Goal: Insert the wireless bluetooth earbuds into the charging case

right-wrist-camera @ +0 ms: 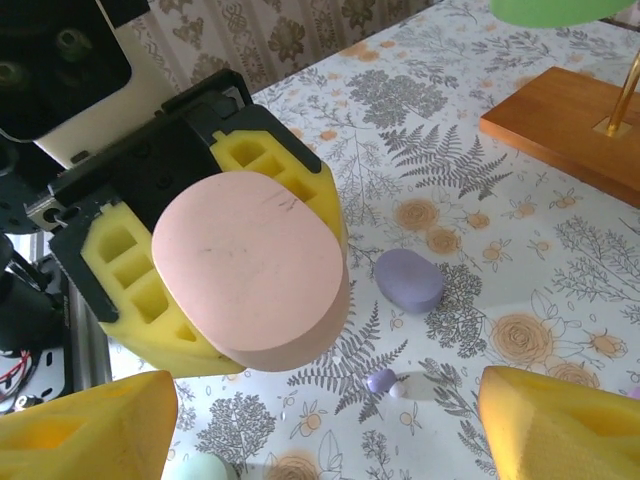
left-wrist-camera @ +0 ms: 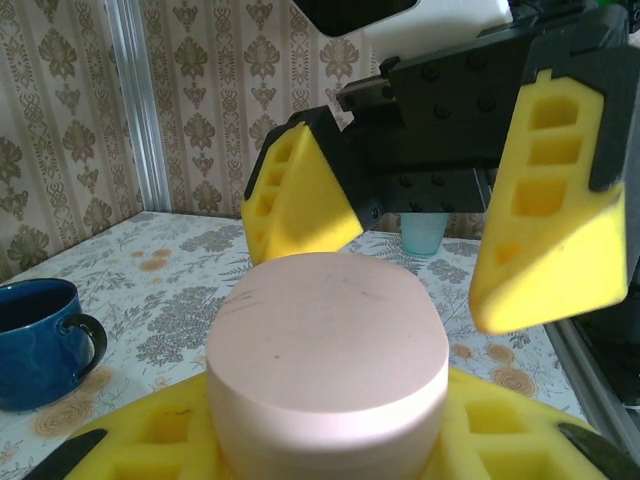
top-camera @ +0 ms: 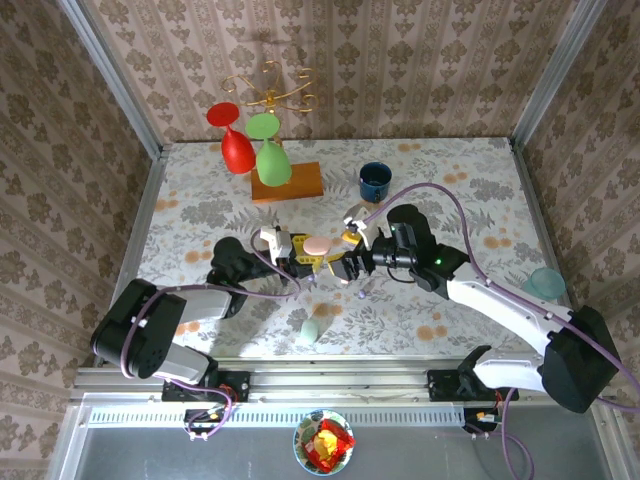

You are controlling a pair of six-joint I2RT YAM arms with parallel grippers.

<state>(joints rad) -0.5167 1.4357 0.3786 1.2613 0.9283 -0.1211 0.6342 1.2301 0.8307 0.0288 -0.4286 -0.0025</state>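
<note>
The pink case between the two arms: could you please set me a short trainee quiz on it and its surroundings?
1. True or false: the jaws of the left gripper are shut on the pink case.
2. The jaws of the right gripper are: A open; B shut on a mug; C shut on a wine glass.
3. What colour is the oval case lying nearest the two tiny earbuds on the table?
Key: 1 true; 2 A; 3 purple.

The yellow foam fingers point(right-wrist-camera: 85, 435) of my right gripper point(right-wrist-camera: 325, 405) ran off the bottom edge. The pale pink oval case point(right-wrist-camera: 250, 240) hid the pad faces of my left gripper point(right-wrist-camera: 240, 290). The tiny glossy lilac piece point(right-wrist-camera: 381, 380) was an earbud.
</note>
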